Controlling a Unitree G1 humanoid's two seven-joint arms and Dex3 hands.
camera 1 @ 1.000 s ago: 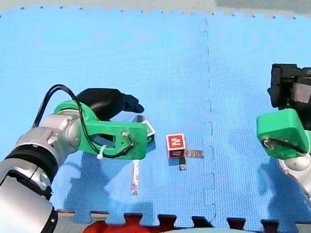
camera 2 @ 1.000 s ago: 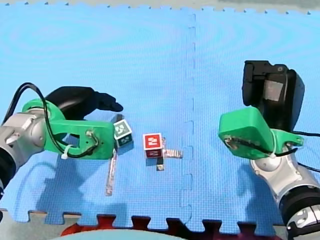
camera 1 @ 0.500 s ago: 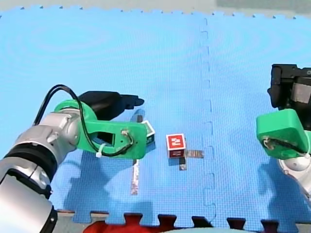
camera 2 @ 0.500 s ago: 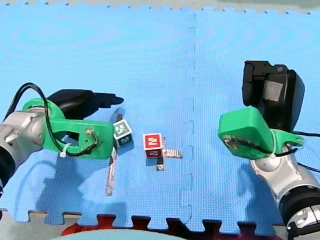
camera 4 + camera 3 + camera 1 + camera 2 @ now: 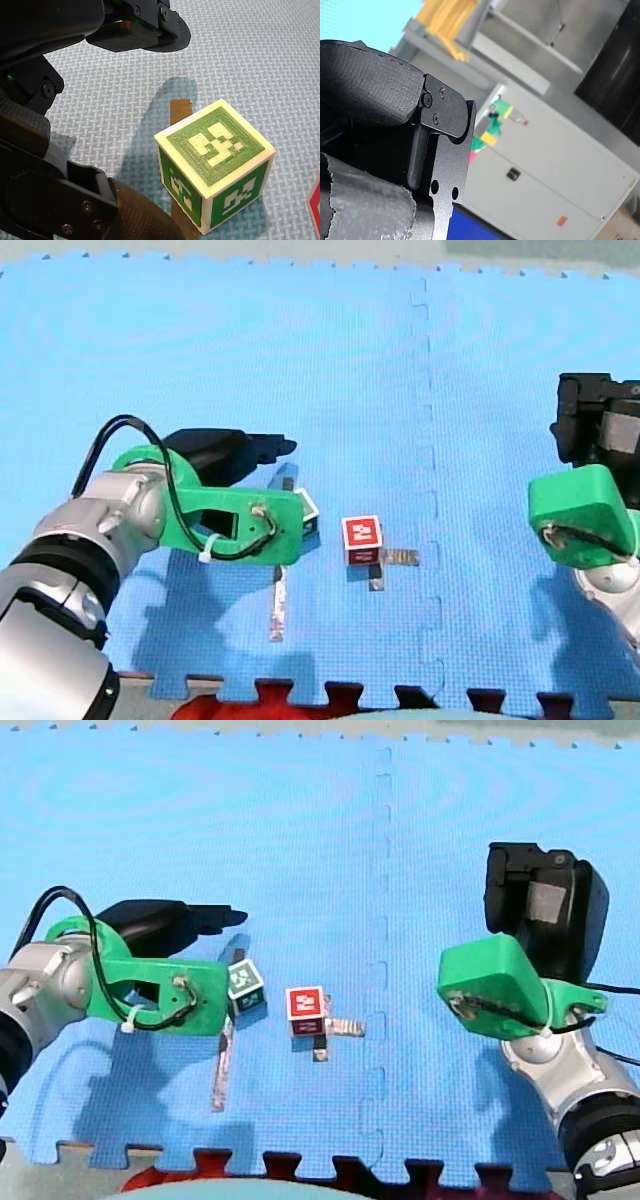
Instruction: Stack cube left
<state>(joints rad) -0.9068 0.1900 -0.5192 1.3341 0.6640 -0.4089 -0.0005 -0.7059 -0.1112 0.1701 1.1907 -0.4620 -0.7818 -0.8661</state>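
Bare mat (image 5: 300, 840) between green cube (image 5: 244, 986) and red cube (image 5: 305, 1004); left hand (image 5: 168, 924) just beside green cube.

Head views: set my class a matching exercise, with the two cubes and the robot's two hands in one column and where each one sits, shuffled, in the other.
Column 1
1. green cube
2. red cube
3. left hand
4. right hand

Column 2
A. far on the right of the mat, apart from both cubes
B. between the green cube and the seam
C. on the red cube's left, near a hand
D. holding nothing, close beside the green cube

Pairs: 1-C, 2-B, 3-D, 4-A
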